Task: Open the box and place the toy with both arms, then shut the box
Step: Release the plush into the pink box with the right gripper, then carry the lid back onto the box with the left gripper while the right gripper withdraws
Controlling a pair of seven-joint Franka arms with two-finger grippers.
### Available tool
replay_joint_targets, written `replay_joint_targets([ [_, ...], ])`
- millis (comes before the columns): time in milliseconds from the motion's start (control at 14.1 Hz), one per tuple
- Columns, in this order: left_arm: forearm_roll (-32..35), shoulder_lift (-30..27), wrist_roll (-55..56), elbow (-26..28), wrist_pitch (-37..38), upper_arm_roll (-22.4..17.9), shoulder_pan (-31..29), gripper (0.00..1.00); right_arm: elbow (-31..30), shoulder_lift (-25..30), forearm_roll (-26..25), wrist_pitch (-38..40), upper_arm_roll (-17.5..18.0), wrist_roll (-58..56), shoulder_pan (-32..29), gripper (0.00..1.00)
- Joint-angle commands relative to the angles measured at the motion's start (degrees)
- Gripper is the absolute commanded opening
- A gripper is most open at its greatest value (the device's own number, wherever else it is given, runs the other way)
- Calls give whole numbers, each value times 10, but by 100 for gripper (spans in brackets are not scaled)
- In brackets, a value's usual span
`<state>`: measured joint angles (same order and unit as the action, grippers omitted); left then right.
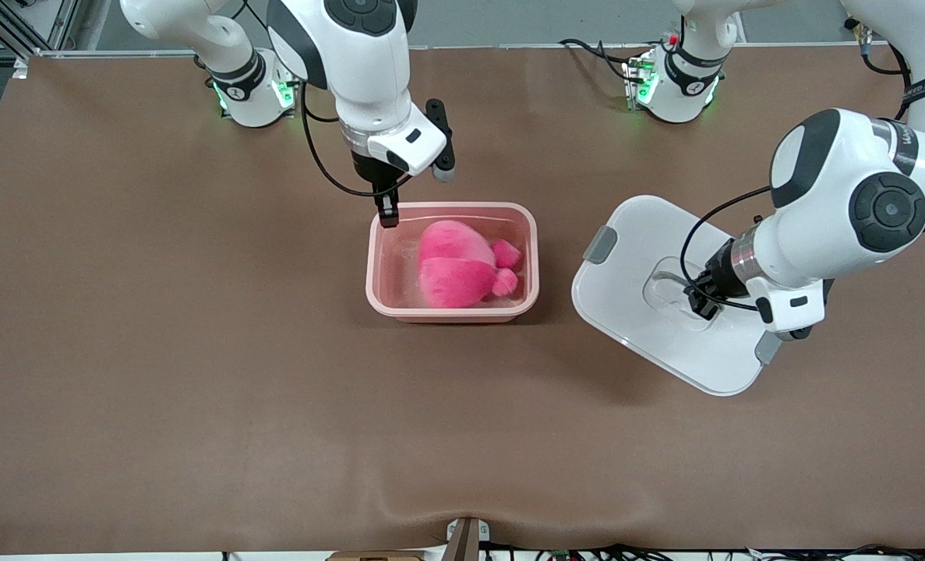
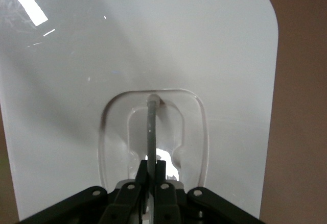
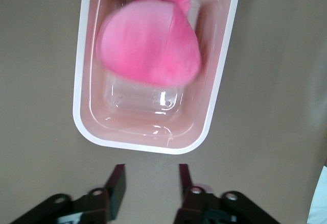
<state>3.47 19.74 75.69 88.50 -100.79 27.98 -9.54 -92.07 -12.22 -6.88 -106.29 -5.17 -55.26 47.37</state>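
Note:
The pink box base point(image 1: 380, 265) sits open on the table with the pink plush toy point(image 1: 456, 265) lying inside it; both also show in the right wrist view, the base point(image 3: 82, 81) and the toy point(image 3: 148, 43). The white lid point(image 1: 633, 241) lies off the base, toward the left arm's end of the table. My left gripper point(image 1: 700, 302) is shut on the lid's clear centre handle point(image 2: 151, 127). My right gripper point(image 1: 388, 220) is open and empty, up over the base's rim at the right arm's end, its fingers point(image 3: 116, 183) apart over bare table.
The brown table cover point(image 1: 197, 351) spreads all round the box. The lid's grey clips point(image 1: 601, 243) stick out at its ends. The arm bases point(image 1: 252, 93) stand along the edge farthest from the front camera.

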Motion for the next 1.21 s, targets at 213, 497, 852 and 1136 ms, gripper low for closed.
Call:
replay_joint_targets([
  [213,-21,5,-12,-14,16,2,-3,0,4,9,-9,21,-5,-6,-27,100],
  [497,-21,5,29,-14,16,8,8,0,7,30,2,56,-5,12,-105,100],
  [852,-43,6,131,-14,-16,28,29,0,8,50,10,81,-5,12,-220,100],
  [1136,-43,30,233,-25,-65,28,98,0,11,67,9,101,-3,24,-308,100],
])
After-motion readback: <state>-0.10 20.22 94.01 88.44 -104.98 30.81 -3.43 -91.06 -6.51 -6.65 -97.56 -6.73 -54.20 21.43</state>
